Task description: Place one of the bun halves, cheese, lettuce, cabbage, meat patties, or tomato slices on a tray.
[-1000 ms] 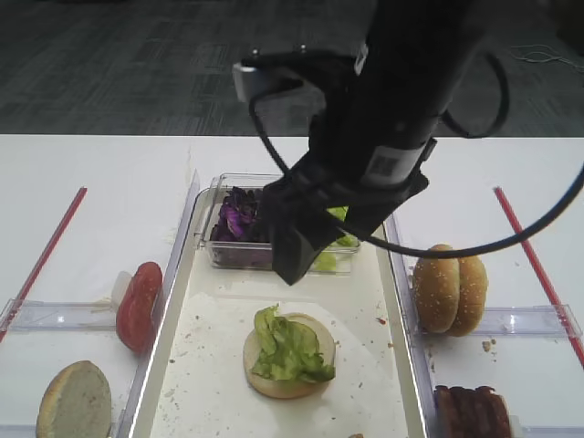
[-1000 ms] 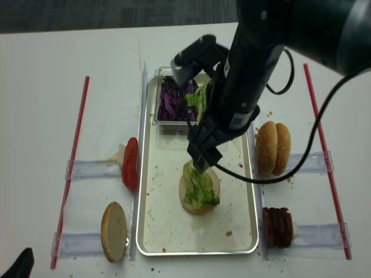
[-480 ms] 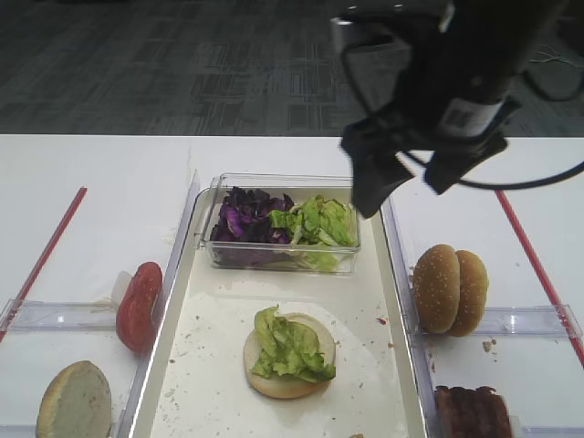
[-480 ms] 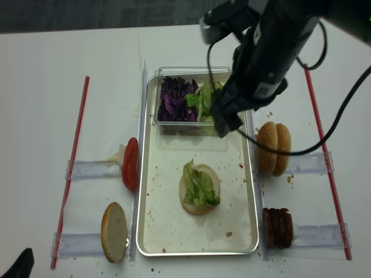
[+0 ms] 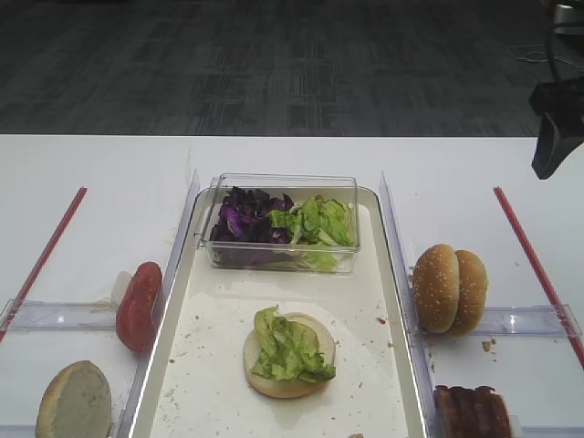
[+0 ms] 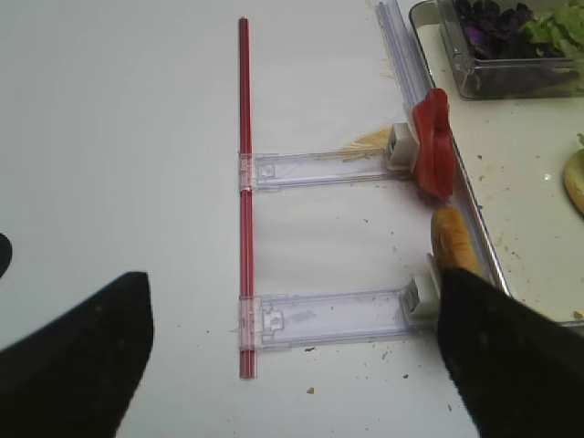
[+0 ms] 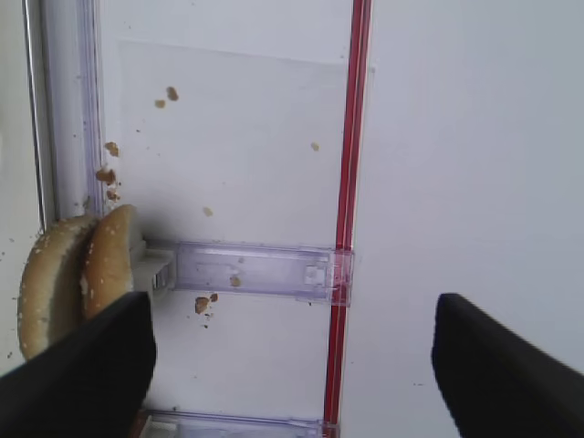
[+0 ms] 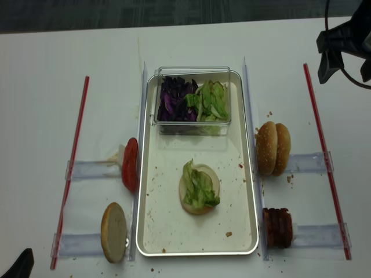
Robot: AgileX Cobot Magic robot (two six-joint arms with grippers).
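Note:
On the cream tray [image 5: 205,374] a bun half [image 5: 274,381] lies cut face up with a lettuce leaf [image 5: 287,347] on it. More lettuce [image 5: 319,219] and purple cabbage [image 5: 239,217] fill a clear box at the tray's far end. Tomato slices [image 5: 139,306] and another bun half [image 5: 75,401] stand left of the tray. Two bun halves [image 5: 449,287] and meat patties [image 5: 472,411] stand right of it. Cheese is out of view. My right gripper [image 7: 292,374] hangs open and empty over the far right table. My left gripper [image 6: 292,374] is open and empty over the left table.
Red strips [image 8: 72,168] [image 8: 324,156] run along both sides of the table. Clear plastic racks [image 8: 87,169] [image 8: 307,162] hold the ingredients upright beside the tray. Clear divider walls [image 5: 178,237] flank the tray's long sides. Crumbs dot the tray and the table near the right buns.
My right arm has swung away from above the tray to the far right of the table, open and empty. The lettuce leaf stays on the bun half.

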